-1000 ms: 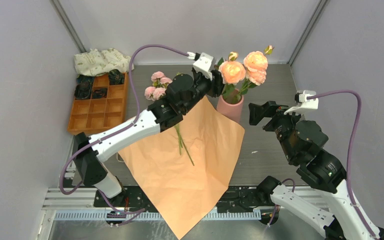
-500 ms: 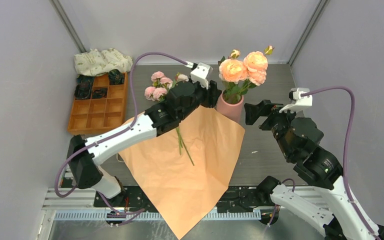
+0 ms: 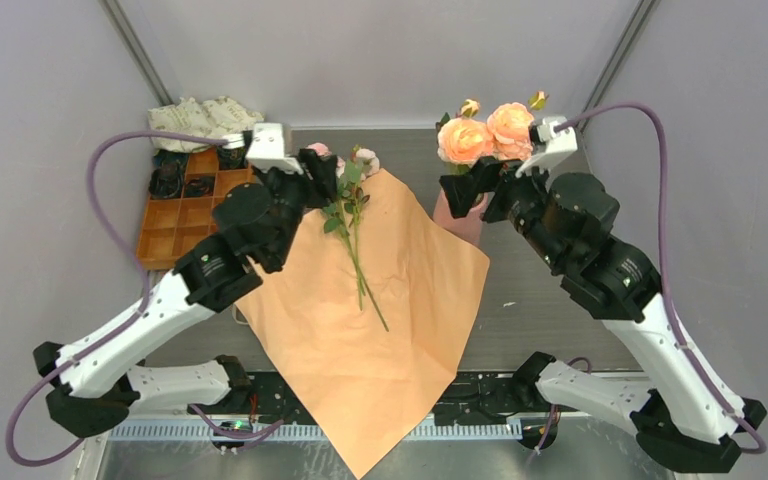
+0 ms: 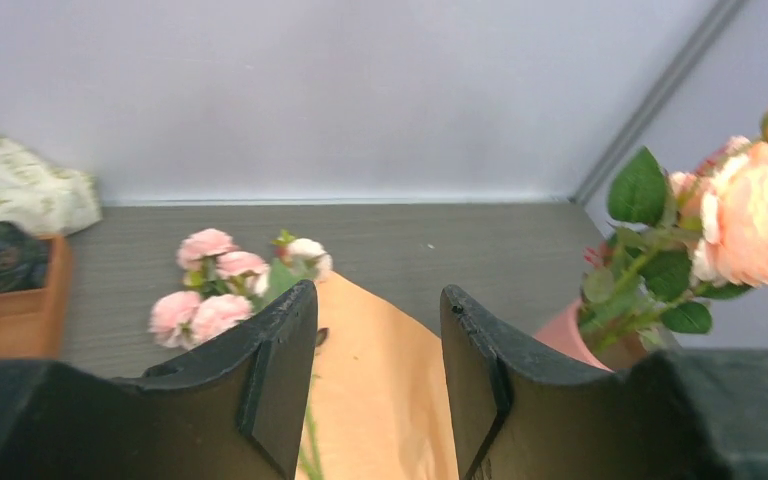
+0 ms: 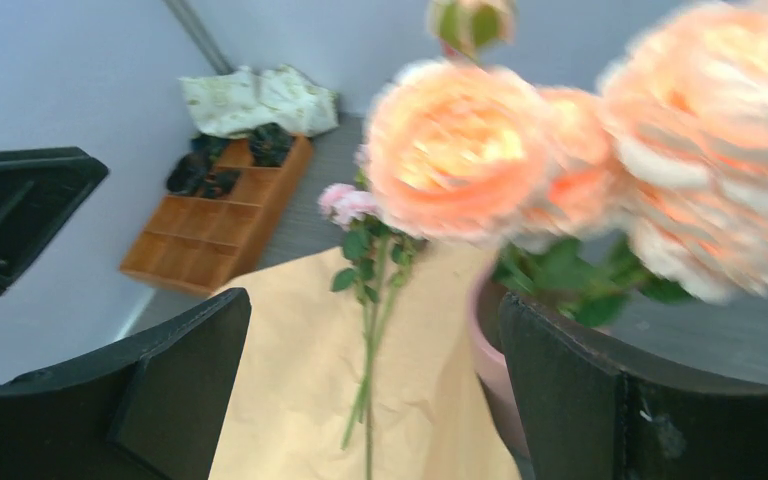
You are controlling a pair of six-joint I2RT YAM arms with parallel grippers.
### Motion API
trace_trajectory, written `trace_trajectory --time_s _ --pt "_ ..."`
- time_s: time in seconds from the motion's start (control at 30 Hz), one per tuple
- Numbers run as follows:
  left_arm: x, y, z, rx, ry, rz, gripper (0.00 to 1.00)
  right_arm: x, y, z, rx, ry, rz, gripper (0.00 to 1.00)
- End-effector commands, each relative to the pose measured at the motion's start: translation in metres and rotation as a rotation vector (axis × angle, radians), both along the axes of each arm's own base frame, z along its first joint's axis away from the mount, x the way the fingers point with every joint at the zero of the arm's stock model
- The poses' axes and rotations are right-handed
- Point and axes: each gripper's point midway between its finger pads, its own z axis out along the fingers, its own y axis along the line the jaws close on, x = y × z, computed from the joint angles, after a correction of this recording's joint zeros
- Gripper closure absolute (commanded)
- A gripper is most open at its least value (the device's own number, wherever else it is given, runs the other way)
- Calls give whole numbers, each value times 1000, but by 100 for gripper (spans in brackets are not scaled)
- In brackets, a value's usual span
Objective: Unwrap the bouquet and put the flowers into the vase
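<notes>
Above, the loose pink flowers [image 3: 363,160] lie on orange paper [image 3: 380,340], heads just beside our half-open, empty left tool [image 3: 325,170]; we judge the stems the better hold. Left wrist: blooms sit beyond the jaws. Right wrist: our right tool [image 5: 372,300] gapes empty before the vase [image 5: 485,340] holding peach roses [image 5: 450,160]

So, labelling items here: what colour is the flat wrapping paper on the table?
Plain peach-orange wrapping paper, best seen in the top external view.
</notes>
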Motion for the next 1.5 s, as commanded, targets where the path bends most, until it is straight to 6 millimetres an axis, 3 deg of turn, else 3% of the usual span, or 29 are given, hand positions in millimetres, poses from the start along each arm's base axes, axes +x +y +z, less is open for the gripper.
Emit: trace_trajectory --time_s 0.0,0.17,0.2,0.33,0.53,0.73,1.03,1.27,1.47 --pt "-7 57 5 5 -13 195 51 -7 46 59 72 -120 163 0" --pt "-18 96 14 -6 -2 317 51 -20 128 63 -72 -137 306 1" --pt "-21 107 17 -22 13 361 51 -21 155 47 -129 -97 348 0" --pt "-37 146 25 -39 69 489 53 -18 218 5 -263 30 423 1" --pt "-60 188 30 -101 40 558 53 0 271 -79 -390 215 426 1" --pt "-70 206 30 -116 27 582 53 31 287 -158 -411 430 399 12" --pt "-62 189 26 -69 35 533 52 83 274 -255 -464 664 318 29" --pt "-59 182 26 -56 29 512 51 108 269 -317 -510 772 284 34" --pt "-59 183 26 -43 26 513 51 122 264 -346 -506 825 265 35"
